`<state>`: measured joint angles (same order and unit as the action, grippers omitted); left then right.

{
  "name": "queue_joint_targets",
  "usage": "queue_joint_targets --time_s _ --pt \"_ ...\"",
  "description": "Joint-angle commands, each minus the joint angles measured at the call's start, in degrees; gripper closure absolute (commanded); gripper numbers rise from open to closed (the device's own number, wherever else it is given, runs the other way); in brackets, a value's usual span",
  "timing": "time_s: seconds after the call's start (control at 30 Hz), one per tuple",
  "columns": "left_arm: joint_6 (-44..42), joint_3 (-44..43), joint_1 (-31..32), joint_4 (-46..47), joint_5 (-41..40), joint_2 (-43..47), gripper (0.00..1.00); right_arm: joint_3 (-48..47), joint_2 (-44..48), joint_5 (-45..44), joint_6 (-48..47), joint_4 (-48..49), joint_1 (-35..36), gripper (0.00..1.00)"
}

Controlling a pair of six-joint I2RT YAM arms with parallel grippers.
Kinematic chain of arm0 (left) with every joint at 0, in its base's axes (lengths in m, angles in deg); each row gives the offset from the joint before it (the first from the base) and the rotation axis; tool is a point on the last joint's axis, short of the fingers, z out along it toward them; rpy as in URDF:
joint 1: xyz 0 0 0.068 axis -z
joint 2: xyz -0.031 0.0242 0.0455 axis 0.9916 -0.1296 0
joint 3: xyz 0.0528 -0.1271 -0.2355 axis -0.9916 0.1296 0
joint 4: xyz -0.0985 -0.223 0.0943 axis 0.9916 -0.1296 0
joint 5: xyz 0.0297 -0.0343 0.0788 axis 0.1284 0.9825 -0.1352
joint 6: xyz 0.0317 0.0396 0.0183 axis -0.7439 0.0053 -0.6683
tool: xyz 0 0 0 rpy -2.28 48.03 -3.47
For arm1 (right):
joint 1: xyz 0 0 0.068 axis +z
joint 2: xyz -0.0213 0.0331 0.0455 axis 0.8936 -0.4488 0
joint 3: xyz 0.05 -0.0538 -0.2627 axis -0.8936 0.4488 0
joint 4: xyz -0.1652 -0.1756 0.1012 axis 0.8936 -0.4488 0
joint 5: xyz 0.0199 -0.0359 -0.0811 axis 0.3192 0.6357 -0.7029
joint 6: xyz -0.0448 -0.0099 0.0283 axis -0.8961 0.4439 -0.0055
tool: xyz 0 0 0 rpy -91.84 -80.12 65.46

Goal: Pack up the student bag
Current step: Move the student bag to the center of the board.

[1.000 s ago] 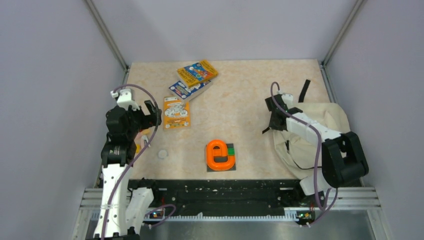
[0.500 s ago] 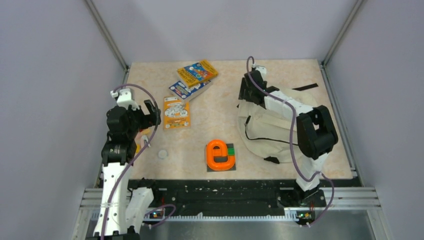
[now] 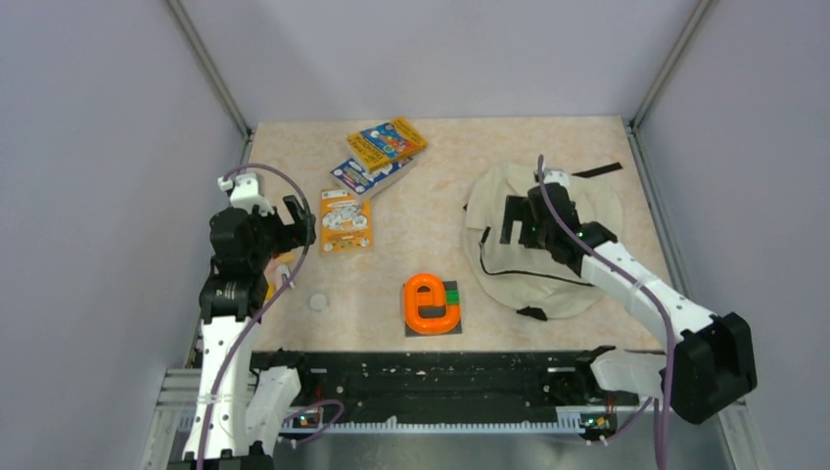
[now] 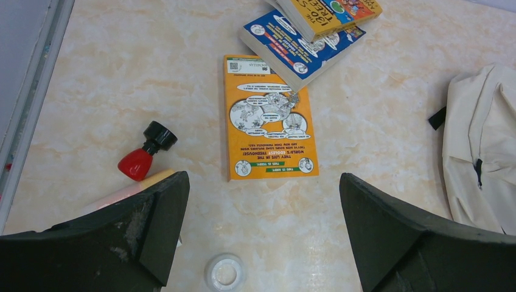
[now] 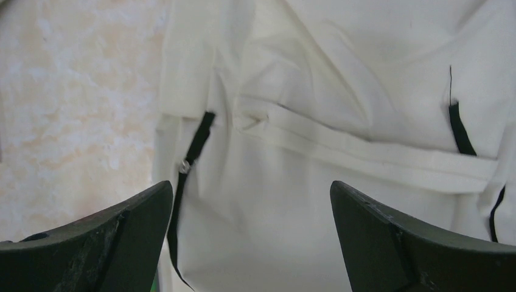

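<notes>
Grip state: left fingers [image 4: 401, 234] wide apart, empty; right fingers [image 5: 404, 243] same, above student bag [image 5: 341, 128].

Books: I count three, the yellow book [image 3: 387, 142], the blue book [image 3: 364, 177] and the orange book [image 3: 345, 221].
Bags: one, the student bag [image 5: 316, 213].
Loops: one orange loop [image 3: 432, 303].
Bottles: one red bottle [image 4: 141, 159], black-capped.
Rings: one small clear ring [image 4: 224, 273].
Grippers: two, my left gripper [image 4: 261, 201] and my right gripper [image 5: 249, 188].
</notes>
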<state>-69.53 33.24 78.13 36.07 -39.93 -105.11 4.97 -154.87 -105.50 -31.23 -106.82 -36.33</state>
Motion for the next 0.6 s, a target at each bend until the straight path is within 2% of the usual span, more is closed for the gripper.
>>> queue_joint_targets --time_s 0.0,0.13,0.33,0.57 --pt "-0.2 0.2 -0.1 1.9 0.8 0.2 0.02 4.9 3.8 4.4 3.7 -8.4 0.2 0.01" --pt "-0.1 0.2 -0.1 1.8 0.8 0.7 0.02 8.1 7.5 14.8 3.8 -9.0 3.0 0.01" --pt "-0.2 0.2 -0.2 1.9 0.7 0.8 0.02 13.0 8.2 17.1 7.4 -6.8 14.0 0.02" --pt "-0.2 0.2 -0.2 1.9 0.8 0.5 0.02 14.5 6.2 9.4 5.4 -6.8 21.2 0.01"
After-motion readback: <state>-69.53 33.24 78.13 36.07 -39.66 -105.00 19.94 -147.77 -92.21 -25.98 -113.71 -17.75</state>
